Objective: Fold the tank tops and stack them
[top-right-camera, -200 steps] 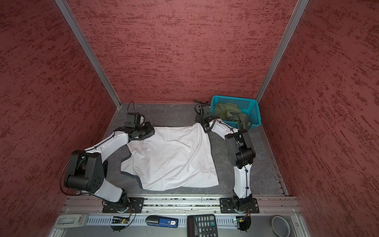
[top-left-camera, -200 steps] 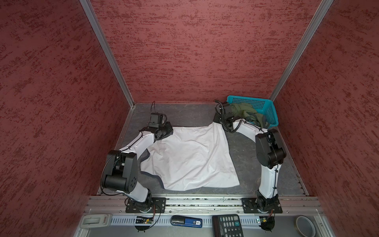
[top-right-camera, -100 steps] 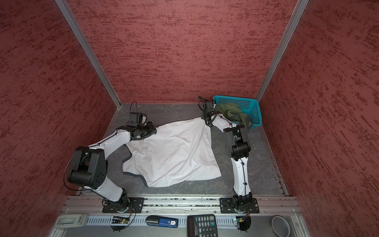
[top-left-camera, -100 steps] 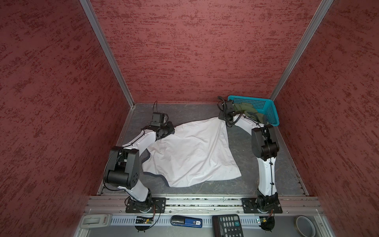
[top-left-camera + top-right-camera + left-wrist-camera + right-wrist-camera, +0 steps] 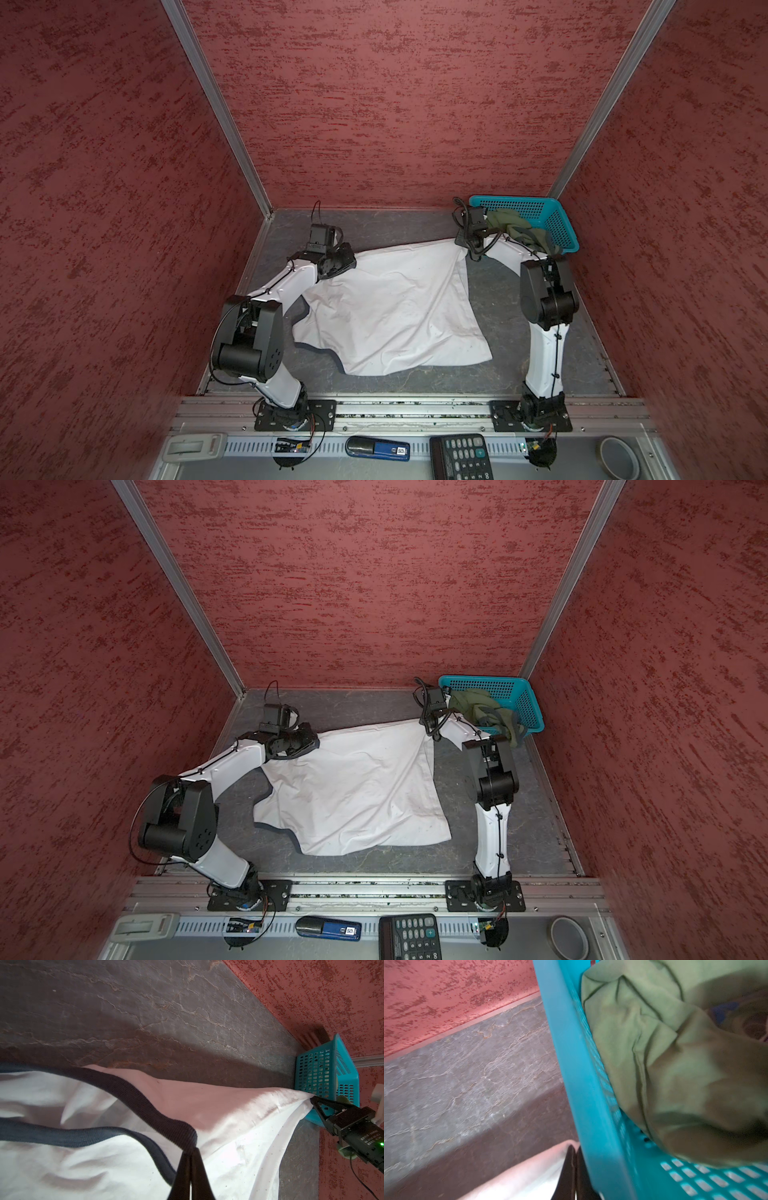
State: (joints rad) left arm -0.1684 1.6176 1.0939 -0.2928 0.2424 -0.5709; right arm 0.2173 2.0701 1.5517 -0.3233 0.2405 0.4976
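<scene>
On the grey table point(image 5: 494, 374), left gripper point(image 5: 190, 1152) and right gripper point(image 5: 313, 1100) each clamp the white tank top point(image 5: 395, 316).
Lettering on the right gripper: too small to read.

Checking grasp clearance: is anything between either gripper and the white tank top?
Nothing visible: the left gripper is shut on the white tank top at its navy trim, the right gripper on a corner beside the teal basket.
</scene>
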